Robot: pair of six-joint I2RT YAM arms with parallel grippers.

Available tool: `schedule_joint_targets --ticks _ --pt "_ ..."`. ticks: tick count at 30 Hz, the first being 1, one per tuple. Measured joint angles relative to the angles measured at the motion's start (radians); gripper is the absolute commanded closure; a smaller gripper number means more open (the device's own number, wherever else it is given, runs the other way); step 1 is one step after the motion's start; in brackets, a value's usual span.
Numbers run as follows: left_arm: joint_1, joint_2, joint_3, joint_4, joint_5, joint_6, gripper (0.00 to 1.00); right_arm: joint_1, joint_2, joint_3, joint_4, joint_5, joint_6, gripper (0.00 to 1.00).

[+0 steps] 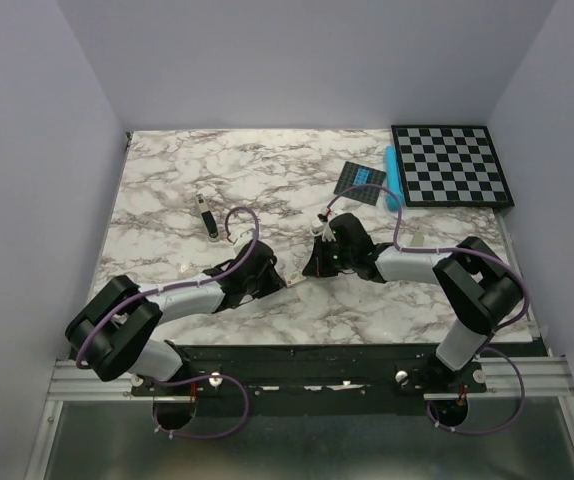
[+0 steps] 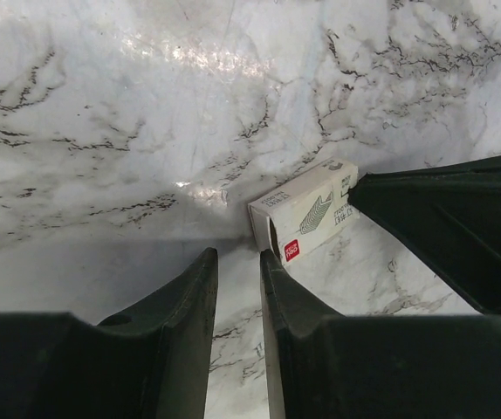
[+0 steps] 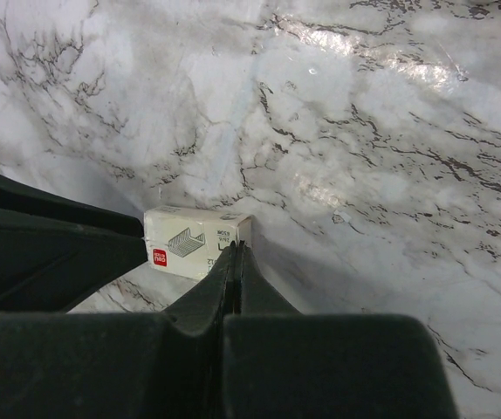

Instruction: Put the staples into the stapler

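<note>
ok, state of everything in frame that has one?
staple box: lying on the table between the two grippers, not gripped.
stapler: lying on the table, away from both arms; too small to tell whether it is open or closed.
left gripper: jaws slightly apart, nothing between them.
right gripper: shut, tips against the staple box.

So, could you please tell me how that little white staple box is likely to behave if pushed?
Lying flat, the staple box probably slides rather than tips. It looks like thin cardboard, so hard squeezing may dent it. The glossy table likely lets it skid.
</note>
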Motion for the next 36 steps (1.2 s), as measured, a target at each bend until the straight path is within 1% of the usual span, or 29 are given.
schedule_joint_targets --ticks 7,19,29,36 --pt "-0.002 0.009 0.011 -0.007 -0.015 0.002 0.68 0.004 0.0 0.0 0.001 0.005 0.0 0.99" --pt "-0.007 -0.02 0.011 -0.011 -0.038 -0.006 0.68 0.005 0.0 0.0 0.001 0.008 0.0 0.99" --pt "-0.008 0.013 0.013 -0.01 -0.038 -0.006 0.68 0.006 0.0 0.0 0.002 0.011 0.0 0.99" --pt "-0.013 -0.009 0.013 -0.014 -0.043 -0.01 0.65 0.006 0.0 0.0 0.002 0.011 0.0 0.99"
